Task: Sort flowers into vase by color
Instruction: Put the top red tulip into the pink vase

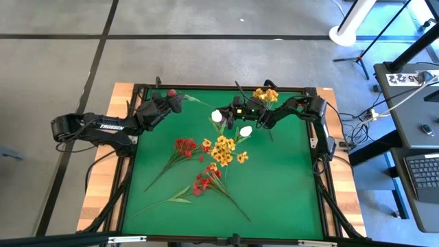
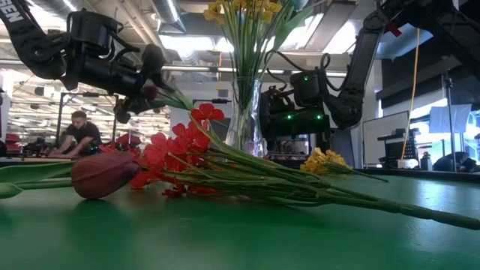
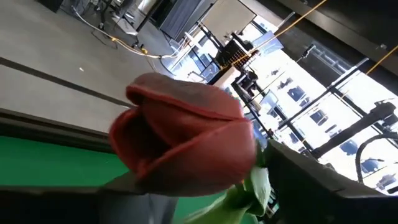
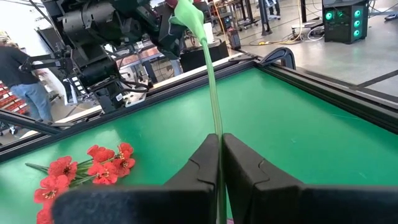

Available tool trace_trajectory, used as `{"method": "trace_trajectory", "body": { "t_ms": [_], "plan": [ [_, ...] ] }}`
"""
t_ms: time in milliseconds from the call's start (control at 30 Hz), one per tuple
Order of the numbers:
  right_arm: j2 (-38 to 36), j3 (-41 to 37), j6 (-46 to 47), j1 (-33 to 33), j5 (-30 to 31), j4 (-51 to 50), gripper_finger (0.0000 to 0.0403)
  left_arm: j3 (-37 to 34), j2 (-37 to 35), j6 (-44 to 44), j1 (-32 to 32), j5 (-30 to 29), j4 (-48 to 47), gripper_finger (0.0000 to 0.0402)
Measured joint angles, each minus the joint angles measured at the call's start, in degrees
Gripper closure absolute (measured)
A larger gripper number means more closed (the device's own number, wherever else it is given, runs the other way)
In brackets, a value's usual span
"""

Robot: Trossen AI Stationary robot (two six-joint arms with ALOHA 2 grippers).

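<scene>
A red tulip-like flower hangs over the table's far half between my two grippers. Its bud (image 3: pixel 186 134) (image 1: pixel 171 92) is at my left gripper (image 1: pixel 175 101), and I cannot tell whether that gripper touches it. My right gripper (image 4: pixel 219 146) (image 1: pixel 230 110) is shut on its green stem (image 4: pixel 211 81). A glass vase (image 2: pixel 244 112) with yellow flowers (image 1: pixel 266 95) stands near the middle of the table. Red sprays (image 1: pixel 184 145) (image 1: pixel 204 184) and a yellow cluster (image 1: pixel 223 147) lie on the green mat, and two white buds stand in the vase. My right gripper pinches the stem's lower part (image 4: pixel 219 142) between its two shut fingers. It comes in level from the table's right side, and the stem runs along the fingers and straight out ahead of them. The flower is lifted clear of the mat, its bud end by my left gripper.
Another dark red bud (image 2: pixel 105 174) lies on the mat beside the red sprays. A black frame (image 1: pixel 315 137) rims the table. A person (image 2: pixel 79 131) sits in the room beyond the far left. The mat's right edge holds no flowers.
</scene>
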Motion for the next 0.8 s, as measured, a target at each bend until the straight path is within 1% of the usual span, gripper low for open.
{"method": "trace_trajectory", "body": {
  "t_ms": [100, 267, 300, 367, 500, 600, 700, 800],
  "plan": [
    [0.0, 0.0, 0.0, 0.0, 0.0, 0.0, 0.0386, 0.0, 0.0, 0.0, -0.1, 0.0, 0.0, 0.0249],
    [0.0, 0.0, 0.0, 0.0, 0.0, 0.0, 0.0386, 0.0, 0.0, 0.0, -1.2, 0.0, 0.0, 0.037],
    [0.0, 0.0, 0.0, 0.0, 0.0, 0.0, 0.0386, 0.0, 0.0, 0.0, -1.4, 0.0, 0.0, 0.0384],
    [0.0, 0.0, 0.0, 0.0, -0.4, 0.2, 0.0386, 0.0, 0.0, 0.6, -1.6, 0.0, 0.1, 0.0389],
    [0.0, -0.1, 0.5, 0.0, -3.1, 2.0, 0.0386, 0.0, -0.1, 2.9, -2.0, 0.5, 1.2, 0.0395],
    [-0.5, -0.1, 0.5, 0.0, -3.7, 2.2, 0.0381, 0.1, -0.1, 3.5, -2.3, 0.6, 2.7, 0.0397],
    [-1.8, 0.0, 0.4, -0.1, -4.2, 1.3, 0.0357, 0.6, -0.1, 5.7, -2.6, 2.7, 2.6, 0.0397],
    [-3.3, 0.0, 0.4, -0.1, -4.3, -0.9, 0.0316, 2.0, 0.0, 7.4, -2.9, 4.4, 2.2, 0.0398]
  ]
}}
